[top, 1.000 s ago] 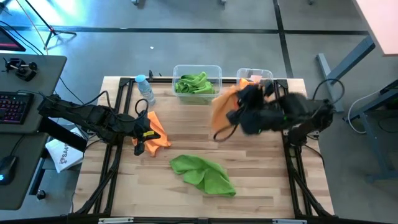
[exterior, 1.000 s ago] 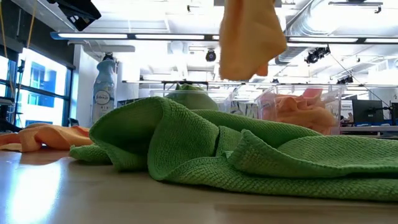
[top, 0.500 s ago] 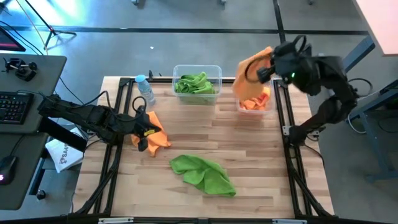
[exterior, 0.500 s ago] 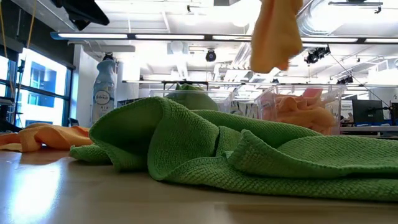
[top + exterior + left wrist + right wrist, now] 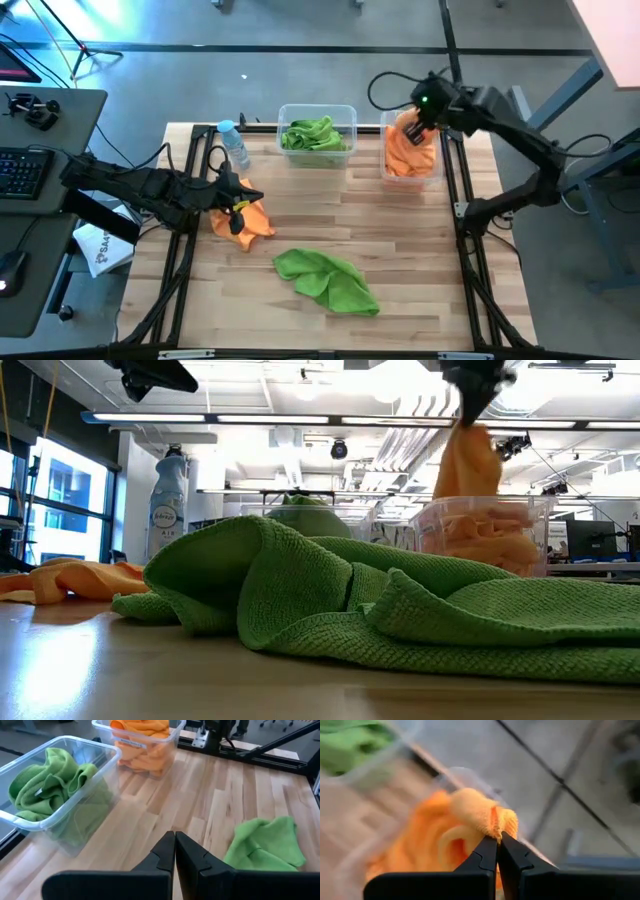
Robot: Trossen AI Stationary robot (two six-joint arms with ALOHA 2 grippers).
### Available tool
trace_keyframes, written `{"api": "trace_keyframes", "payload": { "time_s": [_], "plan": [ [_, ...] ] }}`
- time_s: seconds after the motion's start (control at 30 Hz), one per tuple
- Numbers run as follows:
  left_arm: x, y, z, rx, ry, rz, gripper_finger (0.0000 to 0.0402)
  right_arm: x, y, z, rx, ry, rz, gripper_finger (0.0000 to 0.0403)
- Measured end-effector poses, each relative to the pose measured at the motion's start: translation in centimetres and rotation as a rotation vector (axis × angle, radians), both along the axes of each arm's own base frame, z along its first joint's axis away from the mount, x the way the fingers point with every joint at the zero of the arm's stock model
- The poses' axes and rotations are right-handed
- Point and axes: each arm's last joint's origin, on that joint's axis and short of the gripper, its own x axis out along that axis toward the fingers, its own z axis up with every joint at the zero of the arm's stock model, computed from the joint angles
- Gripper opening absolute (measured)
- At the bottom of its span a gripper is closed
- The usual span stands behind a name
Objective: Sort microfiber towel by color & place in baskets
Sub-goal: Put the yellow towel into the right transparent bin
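My right gripper [image 5: 418, 122] is shut on an orange towel [image 5: 468, 460] above the narrower basket [image 5: 409, 179] at the far right, which holds other orange towels. The wider basket [image 5: 316, 108] beside it holds green towels [image 5: 47, 780]. My left gripper [image 5: 175, 840] is shut on nothing and hovers over a second orange towel [image 5: 257, 224] that lies crumpled on the table's left side. A green towel [image 5: 328, 280] lies bunched on the table near its middle, toward the near edge. My right gripper pinches a bunched fold [image 5: 495, 820] of the orange towel between its two fingers, coming from above and pointing down. The towel hangs below the fingers, and its lower part [image 5: 480, 530] rests inside the narrower basket on the other orange towels.
A Febreze air freshener bottle with a blue cap [image 5: 234, 145] lies left of the wider basket. Black frame rails [image 5: 450, 200] run along the table's left and right sides. Bare wood [image 5: 400, 250] lies between the baskets and the green towel.
My right gripper has carried the orange towel from above the table's right middle toward the far edge and over the narrower basket, then moved down. The towel, which hung free in the air, now hangs with its lower part in that basket.
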Motion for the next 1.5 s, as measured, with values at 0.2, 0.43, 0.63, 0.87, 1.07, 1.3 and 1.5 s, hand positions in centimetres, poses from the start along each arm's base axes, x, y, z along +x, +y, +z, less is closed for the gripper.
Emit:
{"api": "trace_keyframes", "payload": {
  "time_s": [0.2, 0.43, 0.63, 0.87, 1.07, 1.3, 1.5],
  "plan": [
    [0.1, 0.4, 0.0, 0.0, 0.0, 0.022, 0.0, 0.7, -1.8, -6.0, 0.197, -0.158, 0.172, 0.0],
    [0.2, 0.8, 0.1, -0.004, -0.015, 0.051, 0.0, -1.3, -3.6, -11.3, 0.373, -0.071, 0.174, 0.0],
    [0.2, 1.3, 0.1, -0.004, -0.015, 0.078, 0.0, -1.5, -4.6, -12.4, 0.326, 0.061, 0.274, 0.0],
    [0.3, 1.6, 0.1, -0.004, -0.015, 0.097, 0.0, -0.2, -6.7, -15.0, 0.384, 0.156, 0.335, 0.0],
    [0.3, 1.6, 0.1, -0.005, -0.015, 0.097, 0.0, 0.6, -8.9, -18.4, 0.527, 0.149, 0.317, 0.0],
    [0.3, 1.6, 0.1, -0.039, -0.025, 0.117, 0.0, 0.3, -10.0, -20.5, 0.64, 0.13, 0.241, 0.0],
    [0.2, 1.6, 0.1, -0.046, -0.026, 0.12, 0.0, -0.2, -9.7, -21.9, 0.64, 0.139, 0.257, 0.0]
  ]
}}
